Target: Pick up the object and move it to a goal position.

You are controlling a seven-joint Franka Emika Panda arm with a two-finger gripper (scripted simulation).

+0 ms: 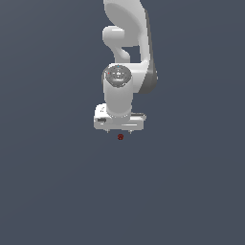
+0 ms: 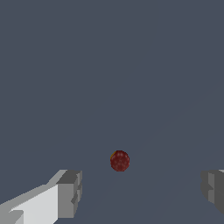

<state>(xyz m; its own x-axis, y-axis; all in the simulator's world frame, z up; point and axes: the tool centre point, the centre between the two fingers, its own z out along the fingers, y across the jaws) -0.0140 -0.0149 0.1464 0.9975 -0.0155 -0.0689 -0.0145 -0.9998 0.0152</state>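
The object (image 1: 120,137) is a tiny dark red roundish lump on the grey floor, just below the white hand in the exterior view. In the wrist view the object (image 2: 120,160) lies on the floor between and a little beyond the two grey fingertips (image 2: 70,192). My gripper (image 2: 142,190) is open wide and empty, and it hangs above the object without touching it. In the exterior view the gripper (image 1: 119,130) points down and its fingertips barely show under the hand.
The white arm (image 1: 127,48) rises from the hand toward the top of the exterior view. The plain dark grey floor (image 1: 57,182) fills everything else in both views.
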